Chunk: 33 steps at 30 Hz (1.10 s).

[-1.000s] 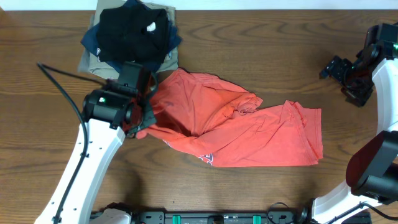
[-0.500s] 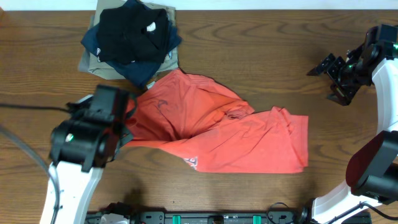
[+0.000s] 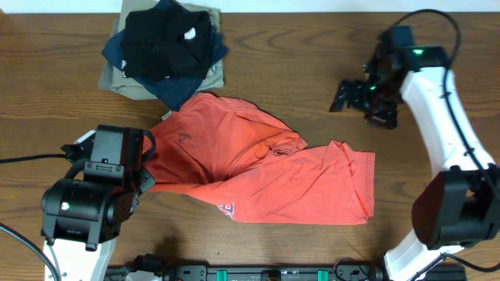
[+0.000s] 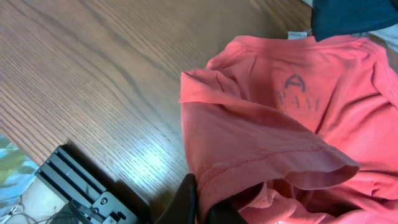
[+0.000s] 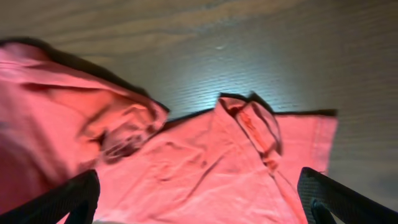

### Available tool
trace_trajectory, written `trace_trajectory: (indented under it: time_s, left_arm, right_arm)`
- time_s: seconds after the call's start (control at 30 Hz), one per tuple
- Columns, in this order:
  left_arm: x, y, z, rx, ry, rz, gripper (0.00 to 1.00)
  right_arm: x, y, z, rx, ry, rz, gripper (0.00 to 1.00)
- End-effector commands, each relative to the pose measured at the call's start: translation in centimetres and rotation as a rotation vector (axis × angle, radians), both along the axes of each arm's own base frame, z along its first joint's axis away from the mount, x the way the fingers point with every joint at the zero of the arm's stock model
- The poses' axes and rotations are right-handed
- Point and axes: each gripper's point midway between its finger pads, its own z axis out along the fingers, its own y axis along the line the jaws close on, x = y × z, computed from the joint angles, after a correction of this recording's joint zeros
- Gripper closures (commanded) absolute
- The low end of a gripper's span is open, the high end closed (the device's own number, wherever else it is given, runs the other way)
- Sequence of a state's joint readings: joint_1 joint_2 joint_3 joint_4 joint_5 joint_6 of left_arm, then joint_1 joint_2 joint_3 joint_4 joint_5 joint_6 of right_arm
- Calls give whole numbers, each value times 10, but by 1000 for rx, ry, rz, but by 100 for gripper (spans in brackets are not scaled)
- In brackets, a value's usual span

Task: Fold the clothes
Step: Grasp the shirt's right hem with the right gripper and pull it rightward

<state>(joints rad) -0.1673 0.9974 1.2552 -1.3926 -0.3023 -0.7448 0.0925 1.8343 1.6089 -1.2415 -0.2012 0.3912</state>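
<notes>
Red-orange cotton T-shirt (image 3: 266,176) lay crumpled mid-table, its far-left edge just beside the stack of black, navy and khaki garments (image 3: 164,47). Left gripper (image 4: 204,208) was pinched shut on a fold of its left edge, while right gripper (image 3: 353,95) hung wide open and empty, far right. Likely trouble: a one-point pull could bunch the cloth further, slip the thin fold, or snag the stack; brown wood-grain table (image 3: 312,47) otherwise bare, room barely visible.
</notes>
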Motion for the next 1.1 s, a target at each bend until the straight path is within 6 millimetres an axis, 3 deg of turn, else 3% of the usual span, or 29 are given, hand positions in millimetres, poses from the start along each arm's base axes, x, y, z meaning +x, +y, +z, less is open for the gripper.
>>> trace_trajectory:
  time_s: [0.0, 0.07, 0.17, 0.33, 0.43, 0.57, 0.87, 1.07]
  left_arm:
    - [-1, 6, 3, 25, -5, 27, 94]
    - [-1, 6, 3, 25, -5, 28, 94]
    - [-1, 6, 3, 25, -5, 27, 94]
    - [-1, 6, 3, 25, -5, 27, 94]
    - [-1, 6, 3, 25, -5, 28, 93]
    - [-1, 6, 3, 25, -5, 28, 93]
    - [-1, 6, 3, 25, -6, 28, 93]
    - [-1, 6, 3, 25, -5, 28, 93]
  right_arm:
    - [1, -6, -6, -139, -14, -19, 1]
    - [0, 3, -11, -149, -19, 11, 1]
    - [-3, 13, -25, -149, -19, 40, 20]
    - [-15, 19, -56, -153, 3, 55, 40]
    - [-17, 17, -68, -151, 5, 30, 37]
    - [-13, 15, -82, -144, -24, 21, 25]
    - [-25, 14, -108, -143, -15, 21, 26]
    - [-21, 12, -112, -153, -39, 21, 31]
